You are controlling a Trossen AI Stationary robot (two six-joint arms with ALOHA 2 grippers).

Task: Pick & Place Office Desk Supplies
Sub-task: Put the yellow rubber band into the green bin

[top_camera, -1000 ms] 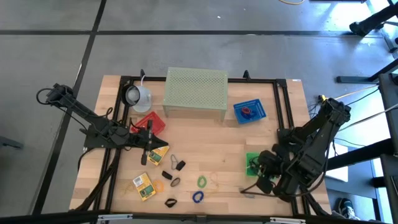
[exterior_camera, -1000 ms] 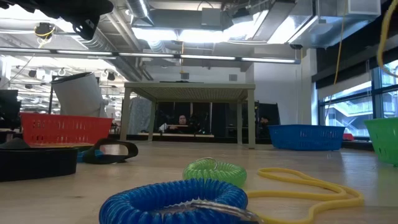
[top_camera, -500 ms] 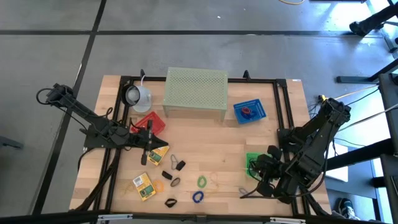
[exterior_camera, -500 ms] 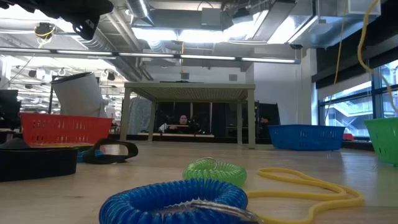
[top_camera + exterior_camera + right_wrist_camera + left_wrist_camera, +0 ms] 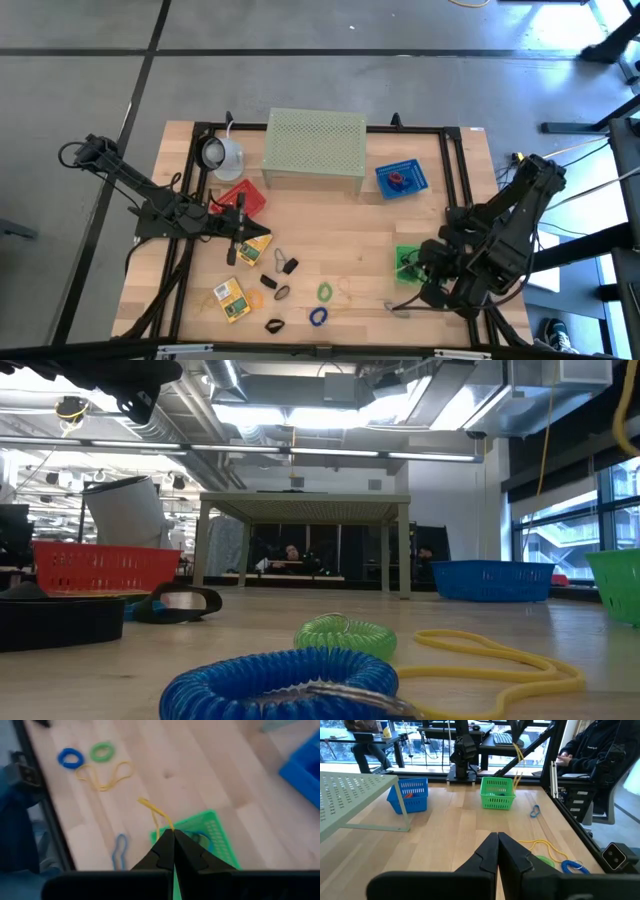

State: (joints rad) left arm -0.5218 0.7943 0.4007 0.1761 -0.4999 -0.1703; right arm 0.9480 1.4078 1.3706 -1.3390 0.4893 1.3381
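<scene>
My right gripper (image 5: pixel 173 832) is shut on a yellow rubber band (image 5: pixel 152 812) above the green basket (image 5: pixel 408 262), near the table's right edge. On the wood near the near edge lie a blue coil loop (image 5: pixel 318 316), a green coil loop (image 5: pixel 325 292), another yellow band (image 5: pixel 500 655), a blue wire clip (image 5: pixel 119 851), black clips (image 5: pixel 290 266) and yellow packets (image 5: pixel 230 298). My left gripper (image 5: pixel 497 845) is shut and hovers over a yellow packet (image 5: pixel 254 243) beside the red basket (image 5: pixel 240 196). My right gripper pinches the yellow rubber band at its upper end (image 5: pixel 167 824) between the two fingertips, coming from above and pointing down. The band hangs slack below the fingers (image 5: pixel 519 762) over the green basket, lifted clear of the table.
A pale green perforated stand (image 5: pixel 314 148) sits at the far middle, with a blue basket (image 5: pixel 401 178) to its right and a white cup (image 5: pixel 222 154) to its left. A black frame (image 5: pixel 447 170) borders the table. Bare wood lies in the middle.
My right arm has dipped a little toward the table's near edge and come back. The yellow band hanging from its gripper has swung, bending to one side and then hanging straight again. The gripper has stayed shut.
</scene>
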